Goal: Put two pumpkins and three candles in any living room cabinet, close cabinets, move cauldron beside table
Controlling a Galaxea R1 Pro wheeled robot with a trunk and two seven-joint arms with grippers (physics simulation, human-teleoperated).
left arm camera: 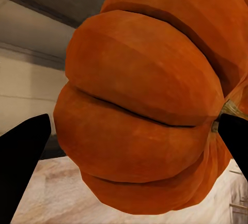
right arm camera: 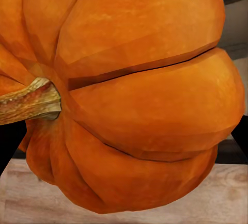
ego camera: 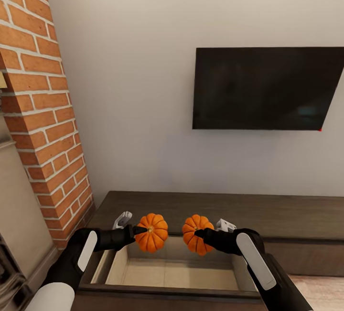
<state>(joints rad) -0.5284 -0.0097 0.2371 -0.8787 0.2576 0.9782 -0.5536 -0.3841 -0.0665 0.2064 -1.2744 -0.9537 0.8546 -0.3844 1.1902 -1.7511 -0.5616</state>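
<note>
Seen from the head camera: a brick column (ego camera: 45,110) at left, a dark wall-mounted television (ego camera: 267,89) at right, plain pale wall between. Below, the long dark cabinet (ego camera: 215,208) against that wall, with one drawer (ego camera: 172,273) pulled open, light wood inside, nothing in the way above it. Two pumpkins, one per arm, held side by side over the open drawer, near each other but apart. Left gripper (ego camera: 138,232) closed around the left pumpkin (ego camera: 151,232), dark fingertips (left arm camera: 23,157) pressed at either flank. Right gripper (ego camera: 203,235) likewise clamped on the right pumpkin (ego camera: 197,233), stem (right arm camera: 28,101) turned sideways.
</note>
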